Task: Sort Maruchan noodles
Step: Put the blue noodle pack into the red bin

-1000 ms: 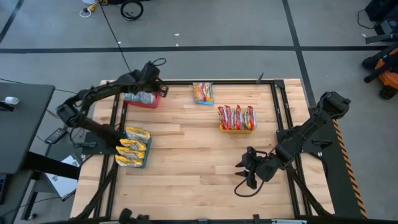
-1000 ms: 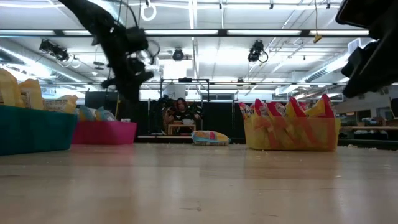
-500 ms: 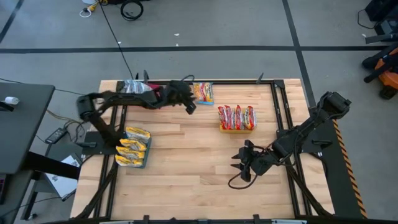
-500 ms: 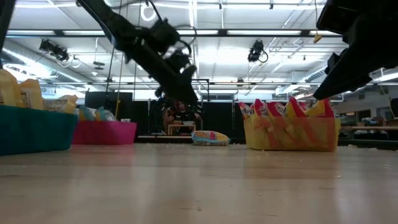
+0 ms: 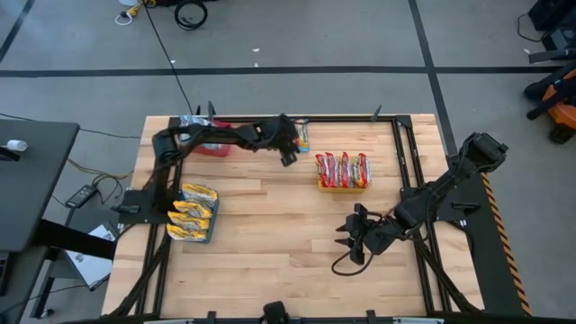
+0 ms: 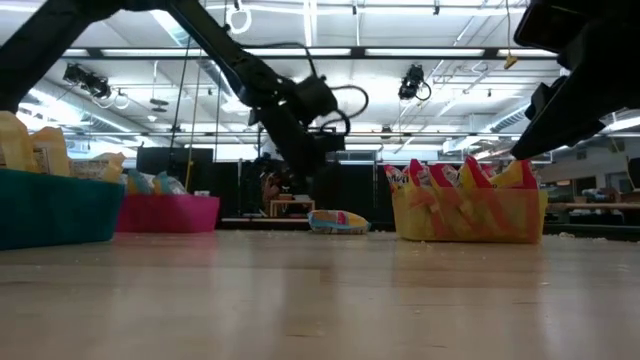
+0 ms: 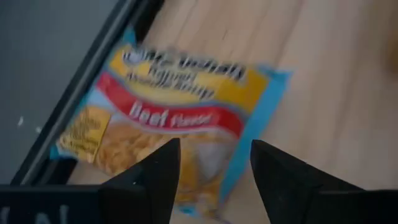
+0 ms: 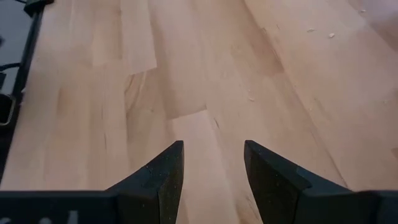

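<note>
The left gripper (image 5: 289, 149) has swung from the red plastic bin (image 5: 209, 147) at eleven o'clock across to twelve o'clock, and now hangs over the loose red-and-yellow beef ramen packet (image 7: 171, 124) lying flat at the table's far edge; its fingers (image 7: 155, 171) stand parted and empty, wider than a second ago. The right gripper (image 5: 353, 239) has crept a little inward around four o'clock, over the bare wooden tabletop (image 8: 199, 81), fingers apart, holding nothing. Red packets (image 5: 342, 168) stand upright in the yellow plastic bin (image 6: 468, 218) near one o'clock; yellow-orange packets (image 5: 193, 209) fill the blue plastic bin (image 6: 55, 208) at nine o'clock.
</note>
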Robot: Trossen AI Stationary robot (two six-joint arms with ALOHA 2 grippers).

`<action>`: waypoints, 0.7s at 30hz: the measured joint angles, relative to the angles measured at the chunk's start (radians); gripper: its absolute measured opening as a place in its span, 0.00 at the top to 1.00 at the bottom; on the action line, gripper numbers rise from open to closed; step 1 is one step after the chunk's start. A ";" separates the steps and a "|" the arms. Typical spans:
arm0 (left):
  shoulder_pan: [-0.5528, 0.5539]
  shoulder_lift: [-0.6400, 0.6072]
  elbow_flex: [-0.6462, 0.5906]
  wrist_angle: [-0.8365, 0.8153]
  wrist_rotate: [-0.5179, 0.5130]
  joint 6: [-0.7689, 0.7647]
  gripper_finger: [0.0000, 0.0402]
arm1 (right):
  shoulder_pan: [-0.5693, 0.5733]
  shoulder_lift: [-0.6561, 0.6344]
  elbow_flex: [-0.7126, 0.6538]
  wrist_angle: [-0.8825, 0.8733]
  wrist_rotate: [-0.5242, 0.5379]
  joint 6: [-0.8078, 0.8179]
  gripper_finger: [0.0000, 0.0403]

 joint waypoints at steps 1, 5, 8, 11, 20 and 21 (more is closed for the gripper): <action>0.005 0.013 0.007 -0.012 0.000 -0.001 0.51 | 0.005 0.000 0.000 0.001 -0.001 0.000 0.57; 0.012 0.027 0.008 -0.071 0.008 -0.004 0.54 | 0.022 0.000 0.000 0.001 -0.001 0.000 0.57; 0.001 0.016 0.011 -0.139 0.064 0.026 0.54 | 0.037 0.000 0.000 0.001 -0.017 0.016 0.57; -0.041 -0.017 0.011 -0.271 0.116 0.050 0.54 | 0.052 0.000 0.000 0.001 -0.028 0.026 0.57; -0.279 -0.174 0.004 -0.714 -0.078 -0.043 0.55 | 0.074 0.000 0.000 0.000 -0.026 0.025 0.57; -0.300 -0.199 0.005 -0.724 -0.086 -0.112 0.55 | 0.074 0.000 0.000 -0.001 -0.025 0.024 0.57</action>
